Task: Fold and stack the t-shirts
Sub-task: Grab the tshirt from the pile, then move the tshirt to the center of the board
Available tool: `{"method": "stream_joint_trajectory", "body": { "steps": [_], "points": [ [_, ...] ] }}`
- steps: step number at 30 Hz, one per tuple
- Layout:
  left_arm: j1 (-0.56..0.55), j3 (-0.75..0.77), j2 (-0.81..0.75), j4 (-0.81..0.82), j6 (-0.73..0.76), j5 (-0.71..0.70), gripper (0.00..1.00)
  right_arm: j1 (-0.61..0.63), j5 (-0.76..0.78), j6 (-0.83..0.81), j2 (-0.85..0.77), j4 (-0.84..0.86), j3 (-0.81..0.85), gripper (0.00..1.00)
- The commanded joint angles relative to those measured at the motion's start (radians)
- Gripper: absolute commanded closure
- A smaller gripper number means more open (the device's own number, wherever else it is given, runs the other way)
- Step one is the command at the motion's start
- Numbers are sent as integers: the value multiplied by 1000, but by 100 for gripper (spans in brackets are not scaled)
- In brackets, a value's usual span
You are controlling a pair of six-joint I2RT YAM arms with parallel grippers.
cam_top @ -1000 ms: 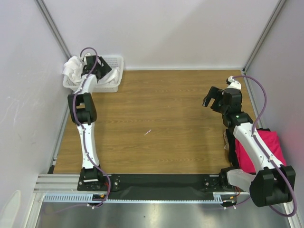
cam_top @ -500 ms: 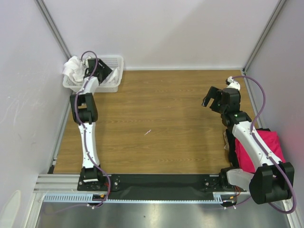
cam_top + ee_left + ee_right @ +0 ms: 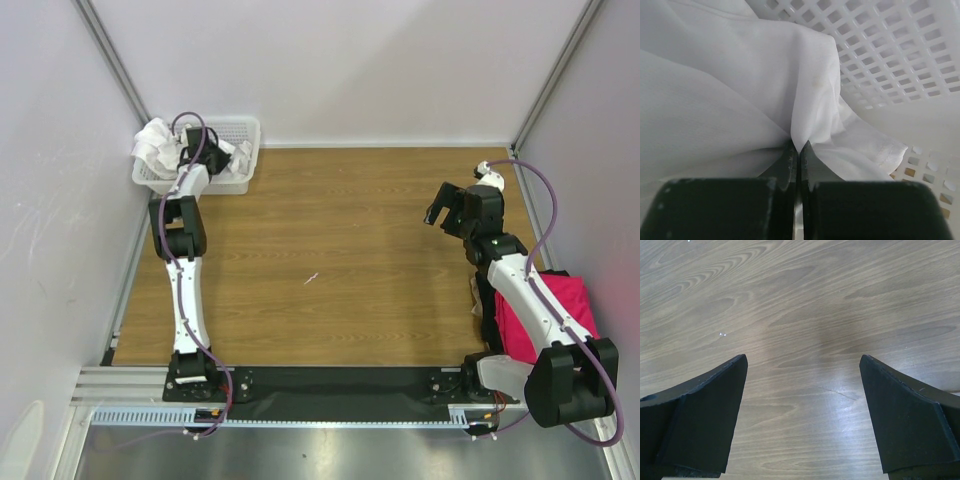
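A white t-shirt (image 3: 730, 90) lies bunched in the white mesh basket (image 3: 240, 130) at the far left corner, part of it draped over the basket's left rim (image 3: 152, 140). My left gripper (image 3: 799, 146) is down inside the basket and shut on a fold of that white cloth, which puckers up from between the fingertips. A magenta-pink t-shirt (image 3: 575, 300) lies at the table's right edge, behind the right arm. My right gripper (image 3: 802, 372) hovers open over bare wood at the right side of the table (image 3: 440, 212), nothing between its fingers.
The basket's lattice wall (image 3: 900, 45) stands close to the right of the left gripper. Grey walls close the table (image 3: 330, 250) in on the left, back and right. The arm bases sit on a black strip (image 3: 330, 385) at the near edge.
The left gripper went down into the basket and closed from wide open onto the white shirt. The right arm stayed where it was.
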Motion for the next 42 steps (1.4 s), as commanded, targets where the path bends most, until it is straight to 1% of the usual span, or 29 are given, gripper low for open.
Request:
{"method": "stream_joint_trajectory", "body": {
  "steps": [1,5,6,7,9,14,16,17,19,20,22,23,26,27,30,31,33,34,36,37,38,40,41,42],
  "points": [
    [13,16,-41,64,14,43,100,8,27,17,-5,20,44,0],
    [15,-31,-153,122,97,89,100,17,19,23,-7,26,44,0],
    [15,-39,-178,137,146,98,100,22,16,24,-10,30,44,0],
    [15,-53,-234,139,172,109,100,23,9,25,-10,35,46,0],
    [15,-67,-296,142,246,132,100,23,-11,23,-13,49,49,0],
    [6,-152,-541,125,361,138,100,29,-62,18,-24,75,75,0],
    [-5,-183,-616,96,410,130,100,32,-79,18,-30,78,81,0],
    [-10,-188,-679,60,426,130,100,31,-91,17,-41,81,84,0],
    [-25,-191,-744,14,475,133,100,31,-129,20,-48,87,89,0],
    [-31,-189,-808,-32,507,129,100,33,-142,24,-58,95,92,0],
    [-57,-183,-867,-80,536,112,100,33,-183,29,-68,93,96,0],
    [-69,-182,-932,-123,562,104,100,33,-189,31,-71,92,99,0],
    [-135,-194,-1029,-206,605,69,100,34,-221,32,-97,78,104,0],
    [-170,-209,-1101,-218,613,60,100,34,-235,32,-108,75,101,0],
    [-235,-321,-1218,-232,598,29,100,36,-244,35,-131,44,96,0],
    [-246,-396,-1290,-228,585,32,100,36,-244,35,-150,38,87,0],
    [-289,-497,-1365,-223,556,54,100,36,-240,41,-170,27,69,0],
    [-307,-530,-1429,-224,553,60,100,36,-235,44,-188,24,55,0],
    [-362,-590,-1486,-223,536,70,100,36,-225,51,-206,4,41,0],
    [-382,-651,-1541,-226,530,77,100,36,-218,54,-222,-20,35,0],
    [-419,-680,-1560,-226,509,86,100,36,-208,58,-228,-35,34,0],
    [-459,-764,-1598,-229,490,87,100,36,-176,67,-239,-64,31,0],
    [-500,-795,-1624,-231,467,87,100,36,-169,69,-251,-83,21,0],
    [-523,-865,-1637,-224,455,93,100,36,-157,72,-259,-92,17,0]
  ]
}}
